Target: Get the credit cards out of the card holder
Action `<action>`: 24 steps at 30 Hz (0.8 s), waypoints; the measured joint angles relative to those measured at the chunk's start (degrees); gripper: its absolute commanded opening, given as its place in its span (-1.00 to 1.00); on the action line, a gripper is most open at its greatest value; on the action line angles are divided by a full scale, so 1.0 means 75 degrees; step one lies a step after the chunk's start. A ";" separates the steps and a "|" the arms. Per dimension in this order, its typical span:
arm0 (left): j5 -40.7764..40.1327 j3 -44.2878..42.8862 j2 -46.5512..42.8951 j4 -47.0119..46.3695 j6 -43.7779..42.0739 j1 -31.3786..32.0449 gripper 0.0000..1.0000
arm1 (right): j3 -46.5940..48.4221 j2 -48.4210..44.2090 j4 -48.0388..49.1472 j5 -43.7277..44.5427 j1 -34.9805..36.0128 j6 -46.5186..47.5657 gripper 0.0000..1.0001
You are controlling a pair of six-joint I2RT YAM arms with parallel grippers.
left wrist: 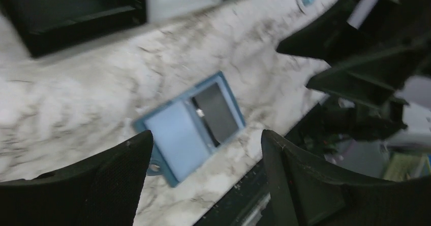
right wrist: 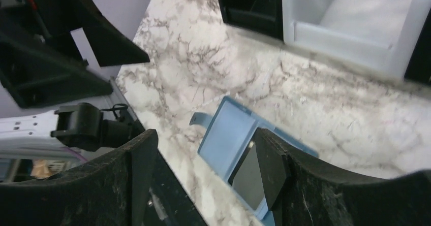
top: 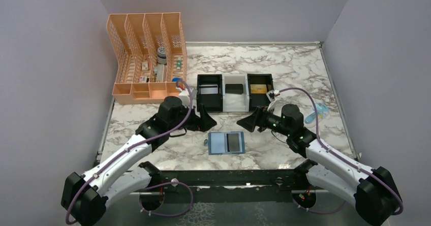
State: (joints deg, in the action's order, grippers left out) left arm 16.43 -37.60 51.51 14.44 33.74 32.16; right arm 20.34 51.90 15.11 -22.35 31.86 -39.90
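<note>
Table (top: pixel 284 68): white marble-pattern top, grey walls on three sides.

Peach mesh file organiser (top: pixel 147 58): stood at the far-left corner, with small items in its slots too small to identify.

Three-compartment tray (top: pixel 235 104): black, white and black bins, set about mid-table, just right of the organiser.

Left gripper (top: pixel 206 118): jaws stood wide apart with nothing between the fingers and no contact with anything. It hovered over the surface just in front of the tray's left bin, pointing right.

Right gripper (top: pixel 249 122): also spread wide, empty, touching nothing. It hovered in front of the tray's right bin, pointing left toward the other gripper, with a clear gap between the two.

Card holder (top: pixel 226 142): teal-blue bifold, lay opened flat close to the near edge, roughly midway between the left and right edges, below the gap between the grippers. The left inner panel was plain light blue. The right panel showed a dark rectangle (top: pixel 234 142); could not tell whether this was a card or a pocket window. A small strap tab (top: pixel 205 142) stuck out from its left side.

Cards, one flat in each tray bin: silver-grey card (top: pixel 208 89) left, black card (top: pixel 234 89) centre, gold card (top: pixel 258 89) right.

Small pale-blue item (top: pixel 320 109): lay near the right edge, unidentified.
</note>
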 measured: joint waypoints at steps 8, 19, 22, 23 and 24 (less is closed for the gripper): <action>-0.1212 0.0370 0.1128 -0.1719 0.1399 0.2923 0.07 | 0.0527 -0.0020 -0.2250 0.0085 0.0000 0.0149 -0.21; -0.3596 0.0606 0.2646 -0.2535 0.2594 0.4159 0.02 | 0.0557 0.1341 -0.2809 -0.0574 0.0000 0.0420 -0.46; -0.3998 0.0918 0.2664 -0.2687 0.2879 0.4328 0.00 | 0.0557 0.1789 -0.2771 -0.0813 0.0000 0.0481 -0.48; -0.4083 0.1005 0.2678 -0.2722 0.2949 0.4348 -0.02 | 0.0557 0.1932 -0.2748 -0.0886 0.0000 0.0493 -0.49; -0.4150 0.1070 0.2704 -0.2722 0.3002 0.4366 -0.06 | 0.0557 0.2075 -0.2716 -0.0956 0.0000 0.0498 -0.50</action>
State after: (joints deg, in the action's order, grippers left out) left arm -14.70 -29.58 71.79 -5.98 56.25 64.90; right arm 24.51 67.46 -5.26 -29.52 31.86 -36.16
